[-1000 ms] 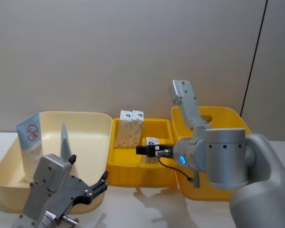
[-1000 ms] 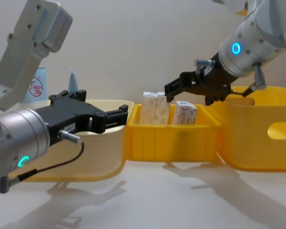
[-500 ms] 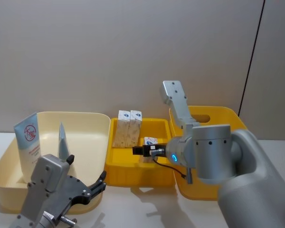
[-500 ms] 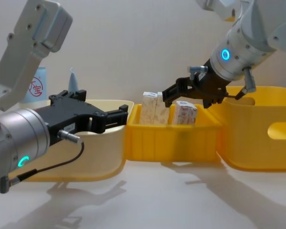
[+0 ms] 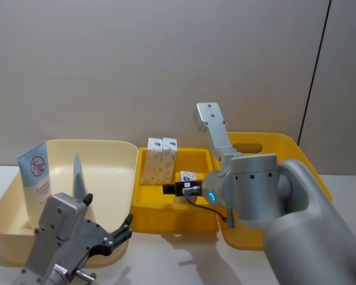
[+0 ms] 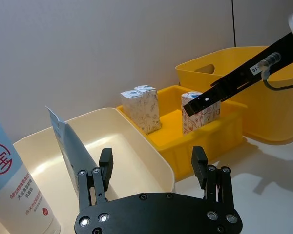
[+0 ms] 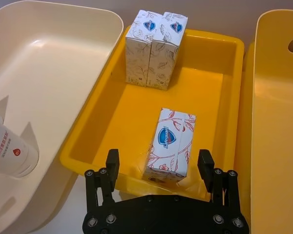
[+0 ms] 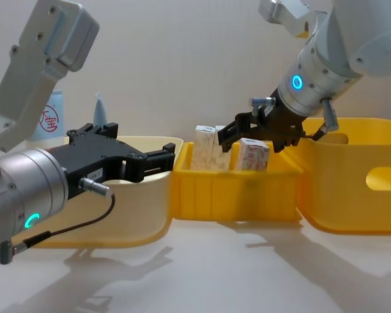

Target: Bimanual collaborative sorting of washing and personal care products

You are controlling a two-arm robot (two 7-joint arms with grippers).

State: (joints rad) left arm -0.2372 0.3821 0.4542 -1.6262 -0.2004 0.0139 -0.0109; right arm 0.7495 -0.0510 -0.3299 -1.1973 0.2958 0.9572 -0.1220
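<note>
— Right gripper (image 7: 158,158) is hovering with its fingers spread wide, isn't it?

— Yes. It is reaching over the near wall of the small yellow bin (image 7: 211,83), and a single carton (image 7: 170,141) is standing right between the two fingers, touching neither.

— So it is not pinching anything?

— No, it is gripping nothing. In the chest view the fingertips seem to be hanging about level with the carton's top, though I cannot tell for sure how low they are reaching.

— What is standing beyond the fingertips?

— A pair of cartons (image 7: 156,48) is standing upright, pressed side by side, against the far wall of the same bin, well past the single one.

— And off to its sides?

— On its right, the large yellow bin (image 7: 278,122) is sitting just beside the small one. On its left, the cream bin (image 7: 53,63) is sitting against the small bin's other side. It is holding a white tube (image 5: 37,172), which is leaning upright with its red circle logo facing out, and a second tube (image 5: 78,175) is standing edge-on just beside it.

— Where is the left gripper (image 6: 152,156) hanging?

— Well to the left of the right one, in front of the cream bin, with its fingers spread too and holding nothing.
</note>
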